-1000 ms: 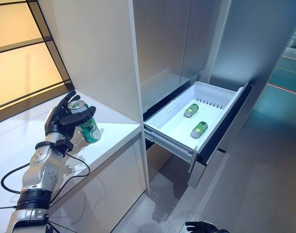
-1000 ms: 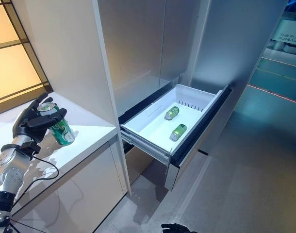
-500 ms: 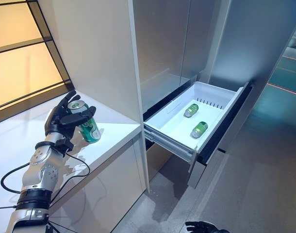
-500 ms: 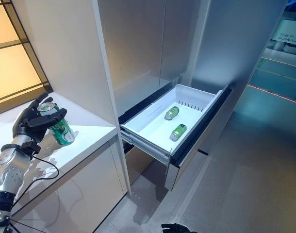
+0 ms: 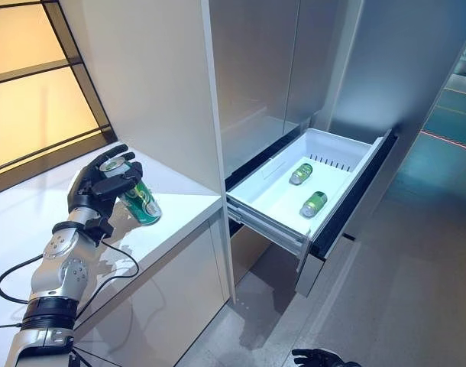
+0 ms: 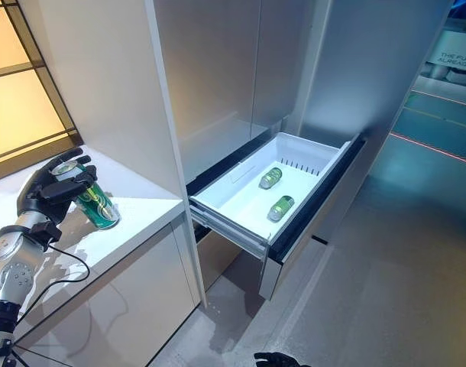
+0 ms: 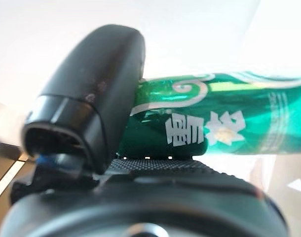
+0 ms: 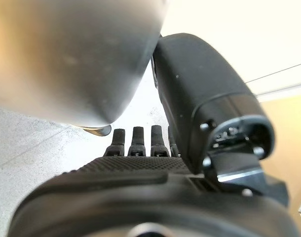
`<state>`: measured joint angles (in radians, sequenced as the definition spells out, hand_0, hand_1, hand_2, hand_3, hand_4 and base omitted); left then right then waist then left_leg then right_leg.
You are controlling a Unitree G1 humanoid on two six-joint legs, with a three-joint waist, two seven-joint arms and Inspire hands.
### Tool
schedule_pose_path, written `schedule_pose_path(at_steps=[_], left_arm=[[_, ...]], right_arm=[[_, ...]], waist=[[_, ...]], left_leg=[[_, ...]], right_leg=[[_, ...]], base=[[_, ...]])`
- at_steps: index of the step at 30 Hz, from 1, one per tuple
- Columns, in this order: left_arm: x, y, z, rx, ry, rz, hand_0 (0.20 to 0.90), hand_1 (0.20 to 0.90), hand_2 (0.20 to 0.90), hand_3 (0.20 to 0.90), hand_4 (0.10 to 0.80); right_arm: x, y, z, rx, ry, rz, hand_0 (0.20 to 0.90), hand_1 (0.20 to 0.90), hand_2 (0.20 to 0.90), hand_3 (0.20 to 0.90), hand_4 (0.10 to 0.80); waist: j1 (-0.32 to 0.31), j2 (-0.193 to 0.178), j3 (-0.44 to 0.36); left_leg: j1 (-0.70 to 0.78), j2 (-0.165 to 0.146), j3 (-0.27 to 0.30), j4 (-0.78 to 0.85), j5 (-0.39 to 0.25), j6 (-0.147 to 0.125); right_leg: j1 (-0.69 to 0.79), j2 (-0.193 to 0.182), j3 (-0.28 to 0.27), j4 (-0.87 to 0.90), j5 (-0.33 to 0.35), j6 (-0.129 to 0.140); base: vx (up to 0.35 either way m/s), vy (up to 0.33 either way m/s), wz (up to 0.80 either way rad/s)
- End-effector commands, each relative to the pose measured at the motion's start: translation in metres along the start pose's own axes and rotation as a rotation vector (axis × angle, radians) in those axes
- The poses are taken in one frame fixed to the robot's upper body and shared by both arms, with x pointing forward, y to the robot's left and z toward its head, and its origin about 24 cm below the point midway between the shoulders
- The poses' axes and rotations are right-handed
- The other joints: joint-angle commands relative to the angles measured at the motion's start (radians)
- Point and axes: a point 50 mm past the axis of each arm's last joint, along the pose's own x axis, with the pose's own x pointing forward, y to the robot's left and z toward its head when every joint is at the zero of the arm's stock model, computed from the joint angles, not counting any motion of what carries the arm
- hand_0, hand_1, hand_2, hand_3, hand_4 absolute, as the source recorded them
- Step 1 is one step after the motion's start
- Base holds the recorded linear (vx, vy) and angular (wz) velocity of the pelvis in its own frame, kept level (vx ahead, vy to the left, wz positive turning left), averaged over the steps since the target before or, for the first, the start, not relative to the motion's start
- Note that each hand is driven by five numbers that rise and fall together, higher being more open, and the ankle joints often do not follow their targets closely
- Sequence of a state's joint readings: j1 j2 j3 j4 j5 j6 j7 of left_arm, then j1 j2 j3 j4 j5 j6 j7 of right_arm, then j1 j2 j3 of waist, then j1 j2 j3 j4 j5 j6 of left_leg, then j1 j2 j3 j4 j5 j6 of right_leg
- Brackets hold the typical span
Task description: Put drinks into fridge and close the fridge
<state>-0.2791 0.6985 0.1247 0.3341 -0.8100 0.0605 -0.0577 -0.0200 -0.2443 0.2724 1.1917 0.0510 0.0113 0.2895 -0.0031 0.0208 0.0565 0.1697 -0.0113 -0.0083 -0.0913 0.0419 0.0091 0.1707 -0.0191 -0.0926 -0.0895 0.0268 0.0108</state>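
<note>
My left hand (image 5: 95, 189) is closing on a green can (image 5: 138, 200) over the white counter (image 5: 172, 210), and the can is tilted. In the left wrist view the can (image 7: 224, 131) lies across the palm with the thumb (image 7: 98, 94) pressed on it. The fridge's white drawer (image 5: 294, 193) stands pulled open to the right of the counter, with green cans (image 5: 300, 173) lying in it. My right hand (image 8: 140, 140) hangs low with its fingers straight, and it shows at the bottom of the left eye view (image 5: 318, 357).
A tall white panel (image 5: 153, 84) stands between the counter and the fridge. The drawer's dark front (image 5: 355, 195) juts out over the grey floor (image 5: 416, 275). A lit amber window (image 5: 34, 92) lies behind the counter.
My left hand has tipped the green can further over. The drawer and the right hand have not moved.
</note>
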Motion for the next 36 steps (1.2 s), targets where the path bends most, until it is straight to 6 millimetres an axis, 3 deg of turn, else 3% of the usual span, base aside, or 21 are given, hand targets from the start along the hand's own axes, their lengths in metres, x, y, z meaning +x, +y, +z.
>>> schedule_pose_path(at_steps=[1,10,14,17,18,19,21,24,27,32,34,36], left_arm=[[0.024,-0.027,0.106,0.054,-0.385,-0.103,0.3,0.3,0.3,0.2,0.1],[0.027,-0.034,0.107,0.094,-0.381,-0.107,0.3,0.3,0.3,0.2,0.1],[0.025,-0.039,0.109,-0.01,-0.411,-0.148,0.3,0.3,0.3,0.2,0.1],[0.021,-0.051,0.112,-0.083,-0.448,-0.215,0.3,0.3,0.3,0.2,0.1],[0.016,-0.06,0.115,-0.12,-0.482,-0.275,0.3,0.3,0.3,0.2,0.1],[0.015,-0.06,0.115,-0.124,-0.486,-0.279,0.3,0.3,0.3,0.2,0.1],[0.008,-0.074,0.122,-0.176,-0.538,-0.377,0.3,0.3,0.3,0.2,0.1],[-0.006,-0.103,0.132,-0.214,-0.613,-0.575,0.3,0.3,0.3,0.2,0.1],[-0.02,-0.124,0.132,-0.2,-0.648,-0.72,0.3,0.3,0.3,0.2,0.1],[-0.041,-0.145,0.122,-0.164,-0.657,-0.906,0.3,0.3,0.3,0.2,0.1],[-0.049,-0.149,0.114,-0.157,-0.64,-0.975,0.3,0.3,0.3,0.2,0.1],[-0.051,-0.15,0.11,-0.158,-0.627,-1.008,0.3,0.3,0.3,0.2,0.1]], right_arm=[[-0.005,-0.003,-0.028,-0.032,0.112,0.006,0.9,0.9,0.9,0.9,0.8],[-0.005,-0.003,-0.026,-0.033,0.096,0.003,0.9,0.9,0.9,0.9,0.8],[-0.004,-0.005,-0.013,0.013,0.003,-0.003,0.9,0.9,0.9,0.9,0.8],[-0.004,-0.006,0.016,0.072,-0.136,0.002,0.9,0.9,0.9,0.9,0.8],[-0.007,-0.005,0.042,0.083,-0.259,0.004,0.9,0.9,0.9,0.9,0.8],[-0.007,-0.005,0.043,0.083,-0.267,0.005,0.9,0.9,0.9,0.9,0.8],[-0.015,0.001,0.076,0.066,-0.423,0.031,0.9,0.9,0.9,0.9,0.8],[-0.039,0.018,0.122,-0.018,-0.652,0.1,0.9,0.9,0.9,0.9,0.8],[-0.062,0.026,0.15,-0.063,-0.797,0.165,0.9,0.9,0.9,0.9,0.8],[-0.114,0.029,0.196,-0.162,-1.029,0.23,0.9,0.9,0.9,0.9,0.8],[-0.148,0.029,0.22,-0.185,-1.162,0.254,0.9,0.9,0.9,0.9,0.8],[-0.164,0.028,0.229,-0.197,-1.225,0.269,0.9,0.9,0.9,0.9,0.8]], waist=[[-0.012,0.03,-0.015],[-0.017,0.029,-0.014],[-0.02,0.027,-0.012],[-0.021,0.024,-0.01],[-0.023,0.022,-0.008],[-0.023,0.022,-0.008],[-0.028,0.02,-0.004],[-0.046,0.012,0.0],[-0.054,0.006,0.002],[-0.056,0.0,0.008],[-0.054,-0.002,0.01],[-0.051,-0.003,0.011]], left_leg=[[0.037,-0.056,0.018,0.015,-0.103,0.03],[0.037,-0.055,0.021,0.016,-0.102,0.03],[0.039,-0.055,0.022,0.015,-0.102,0.028],[0.038,-0.052,0.021,0.016,-0.1,0.028],[0.036,-0.051,0.021,0.017,-0.098,0.029],[0.036,-0.051,0.021,0.017,-0.098,0.029],[0.032,-0.049,0.021,0.015,-0.094,0.03],[0.029,-0.048,0.026,0.012,-0.09,0.029],[0.028,-0.049,0.028,0.01,-0.087,0.03],[0.026,-0.048,0.032,0.006,-0.081,0.032],[0.023,-0.048,0.035,0.005,-0.078,0.034],[0.016,-0.047,0.04,0.004,-0.067,0.034]], right_leg=[[-0.01,0.01,0.029,0.095,-0.088,0.035],[-0.011,0.011,0.033,0.095,-0.088,0.035],[-0.01,0.012,0.034,0.094,-0.084,0.035],[-0.011,0.012,0.036,0.095,-0.082,0.034],[-0.013,0.012,0.04,0.097,-0.08,0.033],[-0.014,0.012,0.04,0.098,-0.08,0.033],[-0.018,0.012,0.043,0.099,-0.078,0.033],[-0.025,0.012,0.045,0.1,-0.075,0.036],[-0.026,0.014,0.051,0.097,-0.073,0.037],[-0.029,0.017,0.062,0.089,-0.062,0.039],[-0.033,0.019,0.07,0.085,-0.054,0.039],[-0.041,0.02,0.072,0.086,-0.043,0.038]], base=[[0.0,0.0,0.0],[0.0,0.0,0.0],[0.0,0.0,0.0],[0.0,0.0,0.0],[0.0,0.0,0.0],[-0.035,-0.005,0.0],[-0.047,-0.005,-0.01],[-0.06,-0.007,-0.07],[-0.052,-0.009,-0.1],[-0.048,-0.004,-0.02],[-0.052,0.001,-0.09],[-0.071,-0.002,-0.18]])
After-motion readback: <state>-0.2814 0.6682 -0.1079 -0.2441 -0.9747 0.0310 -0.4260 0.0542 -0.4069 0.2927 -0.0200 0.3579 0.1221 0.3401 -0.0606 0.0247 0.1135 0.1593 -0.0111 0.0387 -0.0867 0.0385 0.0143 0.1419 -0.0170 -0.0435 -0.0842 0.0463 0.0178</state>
